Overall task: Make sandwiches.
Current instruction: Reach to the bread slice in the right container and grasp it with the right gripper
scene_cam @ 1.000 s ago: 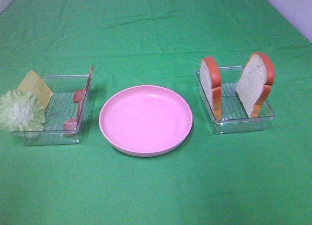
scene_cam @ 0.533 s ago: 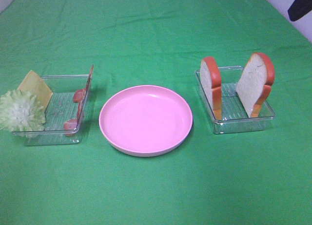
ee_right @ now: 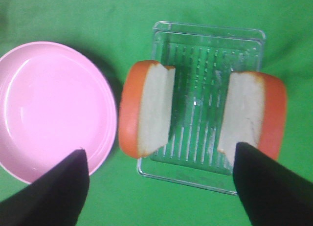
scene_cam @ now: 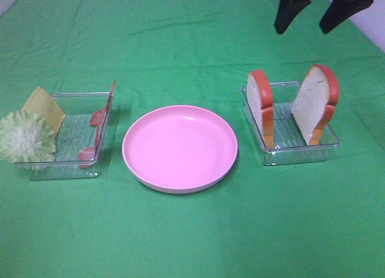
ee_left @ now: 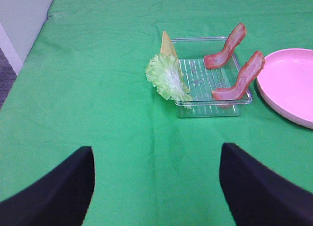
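Opening step, bread first. Both bread slices [scene_cam: 260,106] upright in right tray [scene_cam: 301,157], fillings [scene_cam: 25,136] in left tray [scene_cam: 66,168]. Wide, empty right jaws above slices; left jaws likewise, well back. Next: descend, straddle one slice.

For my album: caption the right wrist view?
Open right claw hovers over two bread slices standing in a clear tray.

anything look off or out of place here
Only the lettuce: it stands in the left tray, its top leaning out over the rim, while the cheese and bacon strips lean inside. Both bread slices stand neatly in the right tray; nothing is spilled or damaged.
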Action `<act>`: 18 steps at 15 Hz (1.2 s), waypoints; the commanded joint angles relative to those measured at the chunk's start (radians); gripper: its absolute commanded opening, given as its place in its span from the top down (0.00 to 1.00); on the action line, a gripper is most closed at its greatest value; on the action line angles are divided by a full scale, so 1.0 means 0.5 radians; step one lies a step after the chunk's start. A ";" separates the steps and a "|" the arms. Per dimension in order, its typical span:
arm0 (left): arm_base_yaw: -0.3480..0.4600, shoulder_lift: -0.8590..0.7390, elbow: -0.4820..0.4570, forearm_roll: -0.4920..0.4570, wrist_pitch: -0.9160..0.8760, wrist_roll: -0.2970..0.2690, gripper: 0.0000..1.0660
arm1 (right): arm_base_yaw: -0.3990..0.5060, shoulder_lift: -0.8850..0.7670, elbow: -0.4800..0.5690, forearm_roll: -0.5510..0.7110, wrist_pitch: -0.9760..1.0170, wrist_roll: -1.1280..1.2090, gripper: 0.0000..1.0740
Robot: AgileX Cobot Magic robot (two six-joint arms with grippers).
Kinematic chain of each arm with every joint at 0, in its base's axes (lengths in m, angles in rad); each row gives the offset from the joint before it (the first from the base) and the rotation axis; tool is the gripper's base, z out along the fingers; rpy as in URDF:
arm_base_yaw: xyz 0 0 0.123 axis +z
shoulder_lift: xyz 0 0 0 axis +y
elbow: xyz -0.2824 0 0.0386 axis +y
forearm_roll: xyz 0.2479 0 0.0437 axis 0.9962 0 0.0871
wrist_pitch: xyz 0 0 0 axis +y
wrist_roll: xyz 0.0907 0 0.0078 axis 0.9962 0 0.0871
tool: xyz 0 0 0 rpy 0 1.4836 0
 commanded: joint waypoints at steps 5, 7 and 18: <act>0.004 -0.034 0.006 -0.018 0.002 -0.002 0.36 | 0.144 0.272 -0.028 0.006 0.138 0.098 0.31; 0.004 -0.034 0.006 -0.018 0.002 -0.002 0.36 | 0.144 0.348 -0.028 0.006 0.046 0.126 0.31; 0.004 -0.034 0.006 -0.018 0.002 -0.002 0.36 | 0.144 0.580 -0.028 -0.104 -0.124 0.178 0.61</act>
